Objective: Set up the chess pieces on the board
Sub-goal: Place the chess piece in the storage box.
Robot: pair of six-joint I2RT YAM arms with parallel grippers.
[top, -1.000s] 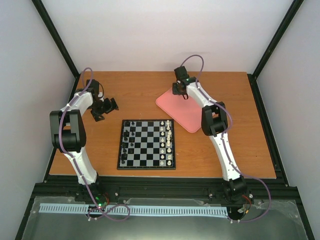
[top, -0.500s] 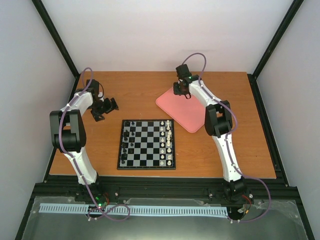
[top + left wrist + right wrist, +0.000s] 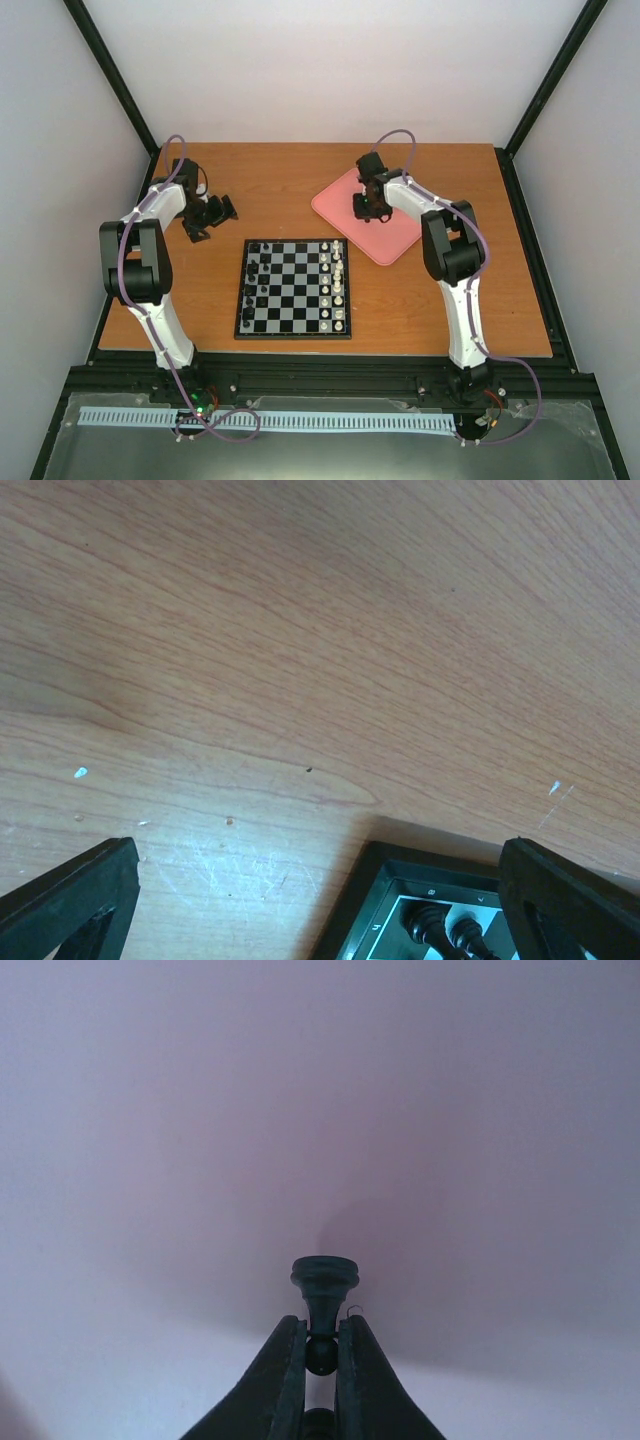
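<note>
The chessboard (image 3: 293, 288) lies in the middle of the table, with black pieces (image 3: 252, 285) along its left edge and white pieces along its right edge. My right gripper (image 3: 372, 207) is over the pink tray (image 3: 390, 235) and is shut on a small black chess piece (image 3: 324, 1300), held by its neck with the base pointing away. My left gripper (image 3: 222, 212) is open and empty over bare wood, up and left of the board. The left wrist view shows the board's corner (image 3: 400, 900) with two black pieces (image 3: 445, 932).
The pink tray lies at the back right, tilted, its near corner close to the board's top right. Black frame rails run along the table's sides and front edge. Bare wood surrounds the board.
My right gripper has moved from the tray's far corner toward the near side, over the tray's middle, with the black piece in it. The left arm has not moved.
</note>
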